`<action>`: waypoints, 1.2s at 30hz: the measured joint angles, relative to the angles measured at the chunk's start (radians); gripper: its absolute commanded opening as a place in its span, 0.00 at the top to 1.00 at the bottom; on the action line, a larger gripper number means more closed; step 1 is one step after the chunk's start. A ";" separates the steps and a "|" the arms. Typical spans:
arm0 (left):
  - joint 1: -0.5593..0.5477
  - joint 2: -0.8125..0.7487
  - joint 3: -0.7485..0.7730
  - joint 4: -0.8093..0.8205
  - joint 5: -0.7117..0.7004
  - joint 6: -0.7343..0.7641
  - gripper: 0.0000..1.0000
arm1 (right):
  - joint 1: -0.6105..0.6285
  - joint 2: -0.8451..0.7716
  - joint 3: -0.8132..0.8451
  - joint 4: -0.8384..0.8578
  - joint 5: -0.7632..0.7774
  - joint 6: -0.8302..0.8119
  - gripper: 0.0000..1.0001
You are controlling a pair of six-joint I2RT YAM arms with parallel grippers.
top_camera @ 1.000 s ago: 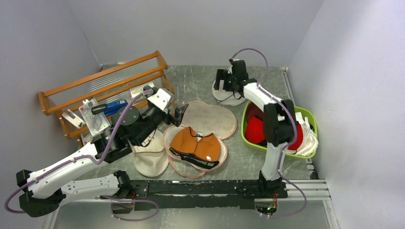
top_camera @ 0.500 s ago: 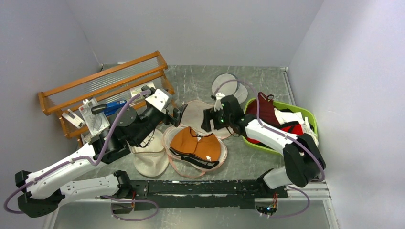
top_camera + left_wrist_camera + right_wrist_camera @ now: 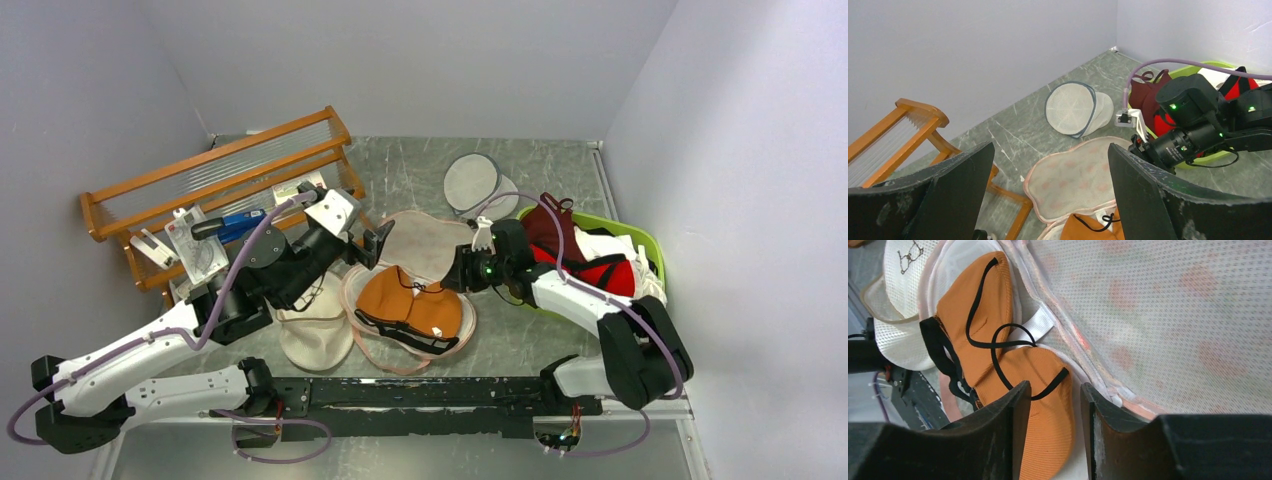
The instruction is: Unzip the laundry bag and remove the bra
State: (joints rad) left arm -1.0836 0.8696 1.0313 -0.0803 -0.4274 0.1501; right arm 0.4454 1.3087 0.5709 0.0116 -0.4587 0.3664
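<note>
Mid-frame, right gripper (image 3: 1054,390), jaws parted, hovers by orange black-strapped bra (image 3: 410,305) in opened pink padded laundry bag (image 3: 435,245); pinching a cup's rim looks best; left gripper (image 3: 378,240) gapes.

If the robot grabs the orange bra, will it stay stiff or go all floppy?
Probably both. The bra keeps rounded cups while lying in the laundry bag, so those likely stay firm. Its thin black straps lie in loose loops, so they'd probably dangle.

bra (image 3: 410,305) lying uncovered (laundry bag (image 3: 435,245) open), wooden rack (image 3: 215,160) left, green basket (image 3: 653,250) right
</note>
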 measured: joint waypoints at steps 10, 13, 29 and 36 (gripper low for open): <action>-0.014 0.014 0.001 -0.006 -0.007 0.001 0.05 | 0.000 0.092 -0.049 0.154 -0.131 0.071 0.75; -0.018 0.019 0.002 -0.014 -0.008 0.002 0.04 | 0.000 0.115 -0.054 0.180 -0.154 0.093 0.86; -0.027 0.027 0.003 -0.022 -0.019 0.011 0.05 | 0.000 -0.117 0.002 0.120 -0.183 0.089 1.00; -0.031 0.032 0.004 -0.022 -0.019 0.011 0.04 | 0.000 -0.175 0.001 0.159 -0.247 0.112 1.00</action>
State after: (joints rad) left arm -1.1145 0.9012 1.0351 -0.1020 -0.4461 0.1616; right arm 0.4450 1.1332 0.5716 0.1711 -0.7059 0.4782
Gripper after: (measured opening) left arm 0.955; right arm 0.026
